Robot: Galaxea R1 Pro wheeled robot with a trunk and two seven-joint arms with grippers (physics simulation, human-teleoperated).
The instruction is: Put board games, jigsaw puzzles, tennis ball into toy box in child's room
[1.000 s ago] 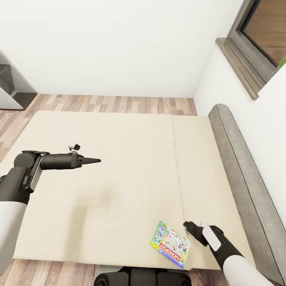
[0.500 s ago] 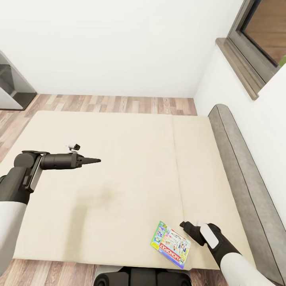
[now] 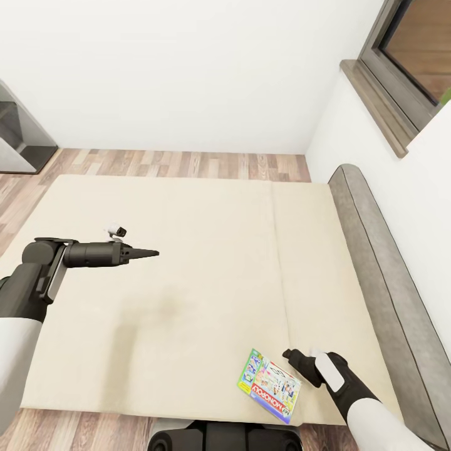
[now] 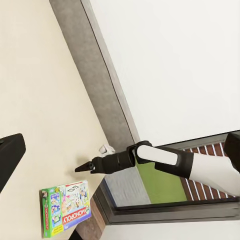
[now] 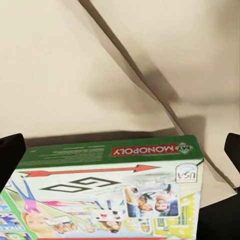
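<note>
One board game (image 3: 269, 384), a flat green and blue box with a red Monopoly band, lies flat near the front edge of the beige bed (image 3: 207, 250). My right gripper (image 3: 288, 354) hovers just right of the box, pointing at it. In the right wrist view its dark fingertips (image 5: 10, 152) stand wide apart, open, with the board game (image 5: 110, 190) below and between them, untouched. My left gripper (image 3: 153, 253) is held over the left half of the mattress, open and empty. The left wrist view shows the board game (image 4: 65, 209) and the right gripper (image 4: 80, 169).
A low grey headboard (image 3: 382, 275) runs along the bed's right side under a white wall with a grey-framed window (image 3: 413, 50). Wood-plank floor (image 3: 175, 164) lies beyond the bed. A dark shelf unit (image 3: 19, 138) stands far left. My base (image 3: 219, 435) touches the bed's front edge.
My right gripper has shifted slightly left, closer to the board game. The left arm and the box have not moved.
</note>
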